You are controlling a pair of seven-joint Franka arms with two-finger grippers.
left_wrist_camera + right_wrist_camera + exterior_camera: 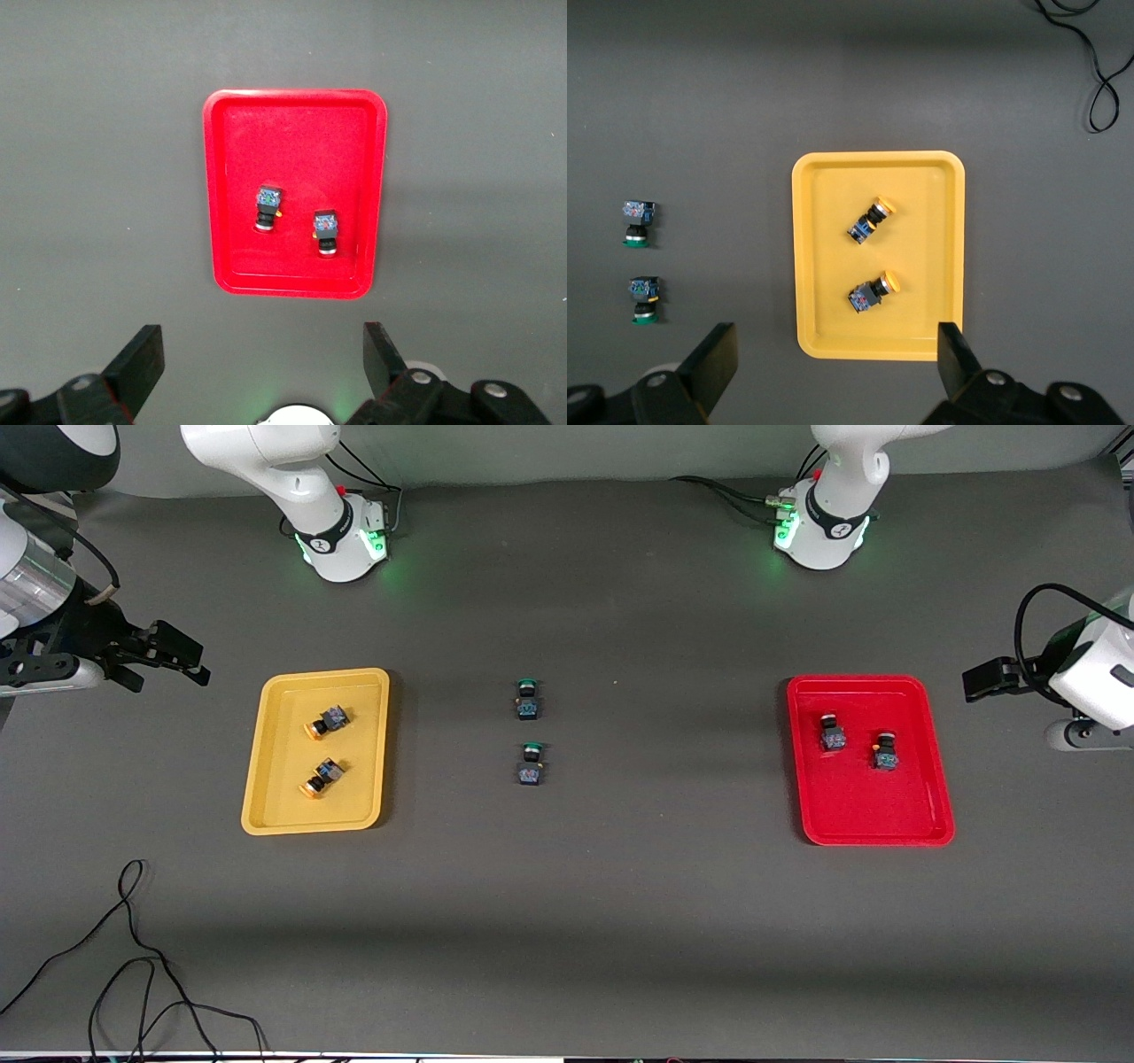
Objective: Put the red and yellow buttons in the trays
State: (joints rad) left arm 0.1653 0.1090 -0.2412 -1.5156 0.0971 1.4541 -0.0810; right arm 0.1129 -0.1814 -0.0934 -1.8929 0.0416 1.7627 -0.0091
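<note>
Grey worktop (567,921), a black cable (133,957) looped at its nearest edge, toward the right arm's end.

Yellow tray (266,779) toward the right arm's end; two yellow buttons (321,778) (326,722) lie on their sides in it, apart from each other. Red tray (886,828) toward the left arm's end; two red buttons (884,751) (831,732) in it, side by side, not touching.

Between the trays, on bare worktop, two green buttons (530,764) (527,699), one nearer the camera than the other.

Right pincer (164,657) hangs beside the yellow tray, fingers spread wide, holding nothing. Left pincer (988,680) hangs beside the red tray, likewise spread and empty.

Right wrist view shows the yellow tray (799,266), both green buttons (638,221) (644,301) and the cable (1099,80). Left wrist view shows only the red tray (217,177) and its two buttons (267,208) (325,232); red caps hard to make out there.
</note>
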